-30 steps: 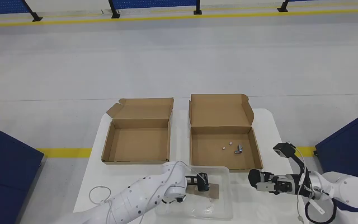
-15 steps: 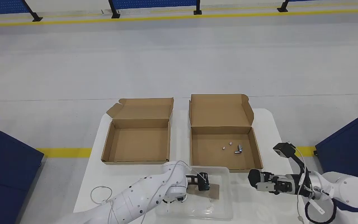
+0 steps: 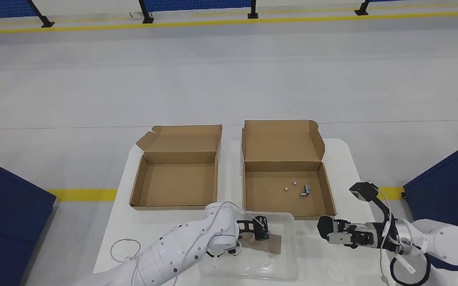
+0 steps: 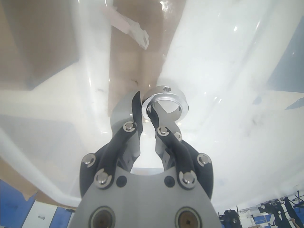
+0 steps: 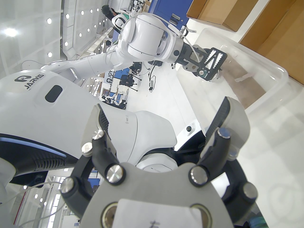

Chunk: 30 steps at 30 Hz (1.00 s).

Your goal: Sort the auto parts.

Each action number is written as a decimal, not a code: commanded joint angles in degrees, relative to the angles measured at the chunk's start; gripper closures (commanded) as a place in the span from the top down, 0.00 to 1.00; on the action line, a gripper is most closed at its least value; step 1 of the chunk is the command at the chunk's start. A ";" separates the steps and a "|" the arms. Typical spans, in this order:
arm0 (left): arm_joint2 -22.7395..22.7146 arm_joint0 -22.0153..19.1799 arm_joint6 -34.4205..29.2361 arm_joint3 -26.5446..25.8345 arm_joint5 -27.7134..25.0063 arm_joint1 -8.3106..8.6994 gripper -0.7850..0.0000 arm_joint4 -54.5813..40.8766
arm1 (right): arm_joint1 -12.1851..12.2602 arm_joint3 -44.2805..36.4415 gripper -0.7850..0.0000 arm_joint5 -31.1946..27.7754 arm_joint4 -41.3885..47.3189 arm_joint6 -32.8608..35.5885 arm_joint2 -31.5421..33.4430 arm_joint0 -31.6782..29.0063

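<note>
The left gripper's (image 4: 145, 113) fingers (image 4: 137, 109) are pinching the wall of a metal collar (image 4: 166, 102). One finger sits outside the ring and the other pokes through its bore, so they are nearly closed with only the rim's thickness between them. That grip makes sense to me: the ring looks too smooth and round to squeeze across safely, while a bite on the wall should stop it rolling free.

The collar is a short, bright silver ring, cleanly machined, with a small threaded hole in its side on the part farthest from the wrist. It sits low inside the clear plastic bin (image 3: 295, 247), at the edge of a brown cardboard piece (image 4: 133, 55) on the bin floor. Whether it rests on that floor or hangs just above it, I can't tell. A torn whitish scrap lies farther along the cardboard.

Past the bin, two open boxes stand side by side at the back of the tabletop (image 3: 230, 187). These are the left cardboard box (image 3: 174, 184) and the right cardboard box (image 3: 272, 199), which holds a couple of small parts (image 3: 305, 190).

The right gripper (image 5: 163, 122) hangs just beside the bin on its right side, fingers spread wide and holding nothing. I'd guess it is parked there so the two arms don't crowd each other.
</note>
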 commanded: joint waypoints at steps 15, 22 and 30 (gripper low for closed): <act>-0.94 -1.33 -0.08 -10.93 0.16 4.02 0.00 -6.55 | 0.00 0.00 1.00 0.00 0.00 0.00 0.00 0.00; -5.46 1.49 12.45 -8.03 -4.15 5.38 0.00 -9.51 | 0.00 0.00 1.00 0.00 0.00 0.00 0.00 0.00; -17.41 8.31 31.35 -5.95 -21.46 10.17 0.00 -9.29 | 0.00 0.00 1.00 0.00 0.00 0.00 0.00 0.00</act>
